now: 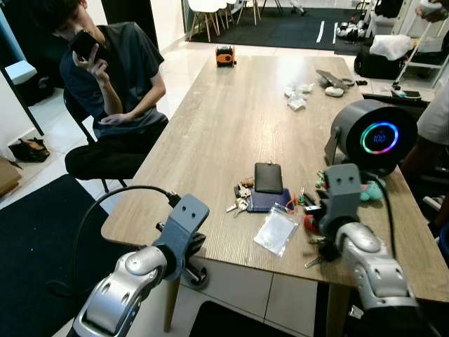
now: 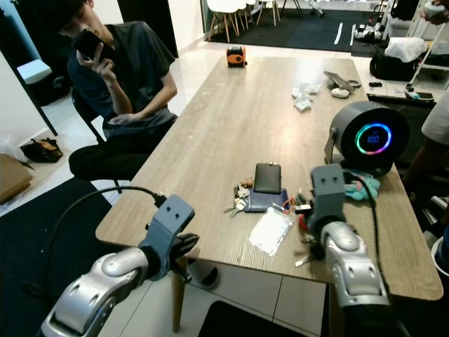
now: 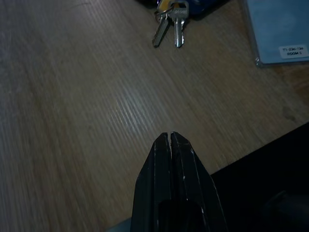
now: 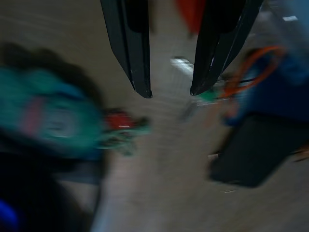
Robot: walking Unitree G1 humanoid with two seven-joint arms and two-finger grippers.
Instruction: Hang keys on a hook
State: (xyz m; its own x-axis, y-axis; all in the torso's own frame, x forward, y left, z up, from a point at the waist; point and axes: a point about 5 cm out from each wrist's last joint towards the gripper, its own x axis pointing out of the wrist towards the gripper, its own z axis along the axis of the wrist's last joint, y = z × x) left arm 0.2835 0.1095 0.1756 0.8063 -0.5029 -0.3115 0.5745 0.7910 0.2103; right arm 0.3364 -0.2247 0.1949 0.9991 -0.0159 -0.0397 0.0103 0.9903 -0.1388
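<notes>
A small bunch of silver keys (image 1: 238,204) lies on the wooden table (image 1: 231,126), against a blue pouch (image 1: 269,201); the left wrist view shows the keys (image 3: 171,29) ahead of my fingertips. My left gripper (image 3: 169,137) is shut and empty, low over the table's front edge (image 1: 200,242). To the right of the pouch my right gripper (image 1: 314,210) is open over a cluster with an orange ring (image 4: 251,72) and a red piece (image 1: 311,223). Another key (image 1: 313,260) lies under that wrist. The right wrist view is blurred.
A black card holder rests on the pouch, and a clear bag with a card (image 1: 276,230) lies in front. A round black device with a lit ring (image 1: 372,137) and a teal plush (image 1: 372,189) stand right. A person (image 1: 112,77) sits at the left.
</notes>
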